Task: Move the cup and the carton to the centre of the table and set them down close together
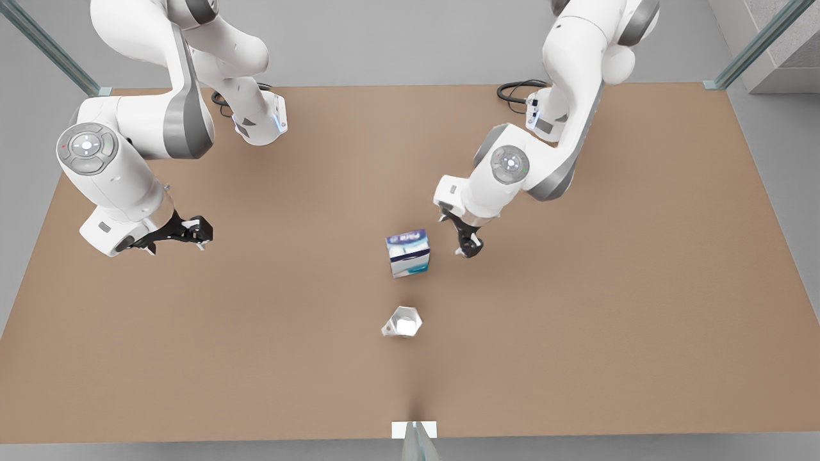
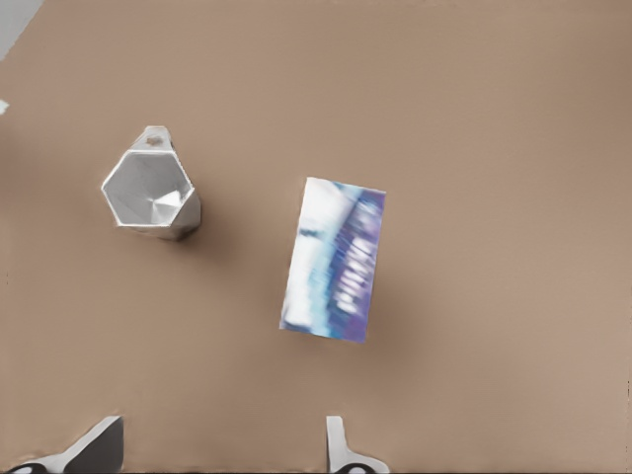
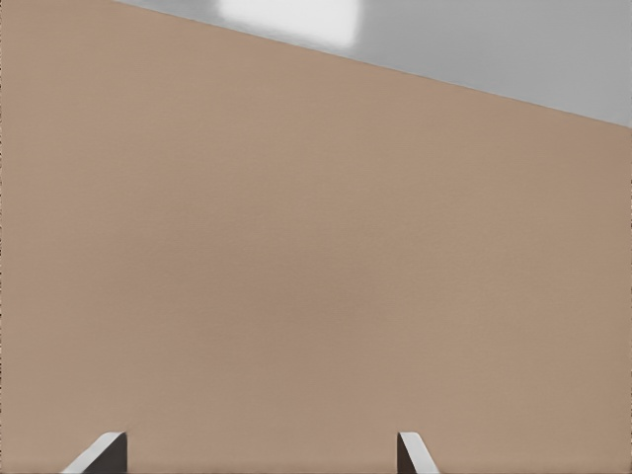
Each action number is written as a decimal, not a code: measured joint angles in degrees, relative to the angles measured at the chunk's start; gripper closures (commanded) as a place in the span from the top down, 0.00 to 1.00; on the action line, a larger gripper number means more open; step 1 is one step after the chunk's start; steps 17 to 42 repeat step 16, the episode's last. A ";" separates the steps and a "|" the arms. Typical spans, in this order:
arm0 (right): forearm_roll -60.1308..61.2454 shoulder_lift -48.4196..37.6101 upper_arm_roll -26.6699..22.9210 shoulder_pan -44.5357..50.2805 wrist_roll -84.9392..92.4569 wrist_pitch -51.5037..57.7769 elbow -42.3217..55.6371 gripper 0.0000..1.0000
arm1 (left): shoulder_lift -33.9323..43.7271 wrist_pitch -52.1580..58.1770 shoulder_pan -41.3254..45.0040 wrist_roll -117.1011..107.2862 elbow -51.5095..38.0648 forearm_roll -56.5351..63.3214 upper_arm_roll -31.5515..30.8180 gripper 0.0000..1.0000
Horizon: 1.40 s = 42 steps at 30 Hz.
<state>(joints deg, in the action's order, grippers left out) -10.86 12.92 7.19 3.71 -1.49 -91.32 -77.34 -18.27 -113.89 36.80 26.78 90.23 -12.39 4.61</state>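
The white and navy carton (image 1: 408,253) (image 2: 334,259) stands near the middle of the brown table (image 1: 576,333). The light-grey faceted cup (image 1: 403,321) (image 2: 148,193) stands upright a short way in front of it, apart from it. My left gripper (image 1: 469,246) (image 2: 217,456) is on the front view's right, just beside the carton; it is open and holds nothing. My right gripper (image 1: 197,232) (image 3: 257,456) hovers far off at the front view's left, open and holding nothing, over bare table.
A white marker (image 1: 414,429) sits at the table's near edge. Black cables (image 1: 517,91) lie by the arm bases at the back. Slanted frame posts (image 1: 756,45) stand at the far corners. Grey floor surrounds the table.
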 measured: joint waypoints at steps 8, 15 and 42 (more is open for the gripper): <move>0.01 0.01 -0.02 -0.02 0.00 -0.17 0.00 1.00 | 1.10 17.06 -25.11 -33.83 -7.19 4.00 -1.54 1.00; 0.05 0.00 -0.02 -0.03 0.00 -0.44 0.00 1.00 | 5.54 24.93 -29.14 -30.20 -9.89 13.87 -0.41 1.00; 0.05 0.00 0.01 -0.02 0.00 -0.44 0.00 1.00 | 5.61 25.06 -30.36 -29.93 -9.89 13.40 -0.17 1.00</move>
